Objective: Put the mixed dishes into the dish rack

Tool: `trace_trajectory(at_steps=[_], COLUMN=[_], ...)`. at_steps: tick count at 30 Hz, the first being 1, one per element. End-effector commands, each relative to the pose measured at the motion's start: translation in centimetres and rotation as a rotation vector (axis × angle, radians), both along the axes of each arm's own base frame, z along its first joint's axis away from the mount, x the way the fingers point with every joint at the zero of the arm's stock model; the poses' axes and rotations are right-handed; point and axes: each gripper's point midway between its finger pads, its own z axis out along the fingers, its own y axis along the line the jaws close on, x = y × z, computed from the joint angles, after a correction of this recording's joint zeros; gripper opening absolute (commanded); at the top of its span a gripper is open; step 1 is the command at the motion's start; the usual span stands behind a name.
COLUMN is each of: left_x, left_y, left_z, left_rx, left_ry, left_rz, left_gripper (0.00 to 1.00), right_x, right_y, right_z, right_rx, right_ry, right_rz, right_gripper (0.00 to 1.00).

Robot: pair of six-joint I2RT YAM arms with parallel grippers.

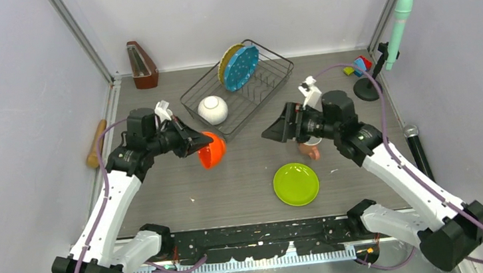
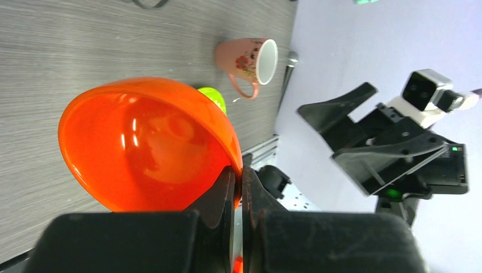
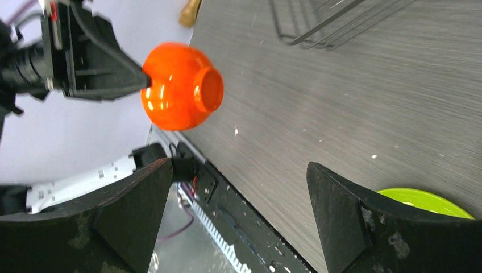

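My left gripper (image 1: 194, 143) is shut on the rim of the orange bowl (image 1: 212, 150), held above the table just in front of the dish rack (image 1: 265, 59). The bowl fills the left wrist view (image 2: 142, 142) and shows in the right wrist view (image 3: 179, 85). The rack holds the white bowl (image 1: 213, 109), the teal-blue plate (image 1: 241, 67) and the yellow woven plate (image 1: 227, 59) upright. My right gripper (image 1: 276, 132) is open and empty, above the table. The salmon-pink mug (image 1: 308, 150) stands under the right arm and shows in the left wrist view (image 2: 245, 58). The lime green plate (image 1: 295, 184) lies flat.
A wooden metronome (image 1: 142, 64) stands at the back left. Coloured toy blocks (image 1: 359, 66) and a microphone stand (image 1: 394, 31) are at the back right. A wooden handle (image 1: 96, 143) lies by the left wall. The grey-blue mug is out of view.
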Motion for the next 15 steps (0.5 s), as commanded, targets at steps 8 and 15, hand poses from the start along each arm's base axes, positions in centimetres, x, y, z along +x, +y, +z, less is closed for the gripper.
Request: trace_trajectory(at_steps=[8, 15], left_x=[0.9, 1.8], left_y=[-2.6, -3.0], left_z=[8.2, 9.3], left_rx=[-0.259, -0.287], left_ry=[-0.093, -0.091], left_rz=[-0.023, -0.004], left_gripper=[0.0, 0.0], right_x=[-0.5, -0.3], right_y=[8.1, 11.0], right_z=[3.8, 4.6], right_rx=[-0.027, -0.076], right_ry=[-0.254, -0.343], right_rz=[0.201, 0.207], right_gripper=[0.95, 0.95])
